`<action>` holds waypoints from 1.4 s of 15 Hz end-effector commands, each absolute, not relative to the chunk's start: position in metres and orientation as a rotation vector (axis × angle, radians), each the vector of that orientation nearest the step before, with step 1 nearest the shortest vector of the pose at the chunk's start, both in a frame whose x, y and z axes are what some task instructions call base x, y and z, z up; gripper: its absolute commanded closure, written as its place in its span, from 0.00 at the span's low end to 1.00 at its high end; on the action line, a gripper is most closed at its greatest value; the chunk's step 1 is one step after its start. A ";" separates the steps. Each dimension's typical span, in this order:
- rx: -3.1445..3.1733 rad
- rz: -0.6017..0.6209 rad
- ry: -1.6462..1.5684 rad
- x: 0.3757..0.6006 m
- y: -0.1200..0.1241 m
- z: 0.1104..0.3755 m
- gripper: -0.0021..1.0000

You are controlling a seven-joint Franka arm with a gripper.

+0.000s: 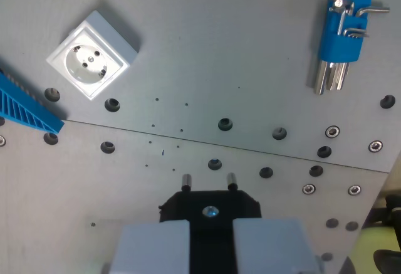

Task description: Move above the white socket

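The white socket [92, 61] lies flat on the grey metal plate [238, 54] at the wrist view's upper left, turned at an angle, with its round recess and two holes facing up. My gripper [211, 225] is at the bottom centre, well below and to the right of the socket. Its two pale fingers [156, 239] are shut on a black plug [210, 205]. The plug's two metal pins [186, 180] point up the picture, over the plate.
A blue ribbed wedge [25, 108] sits at the left edge just below the socket. A blue holder [344, 17] carrying metal hex keys [331, 76] stands at the top right. Bolt holes [225, 124] dot the plate, and a seam runs across it. The plate's edge is at the lower right.
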State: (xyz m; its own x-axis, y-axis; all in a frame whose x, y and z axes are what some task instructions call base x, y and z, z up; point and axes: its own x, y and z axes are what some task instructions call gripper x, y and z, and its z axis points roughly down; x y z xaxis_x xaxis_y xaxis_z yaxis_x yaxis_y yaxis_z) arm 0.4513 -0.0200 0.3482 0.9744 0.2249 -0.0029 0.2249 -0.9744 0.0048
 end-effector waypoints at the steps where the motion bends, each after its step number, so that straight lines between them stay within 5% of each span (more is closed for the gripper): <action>1: 3.116 -0.003 0.356 0.451 -0.020 0.348 1.00; 21: 3.080 0.096 0.590 0.444 -0.008 0.319 1.00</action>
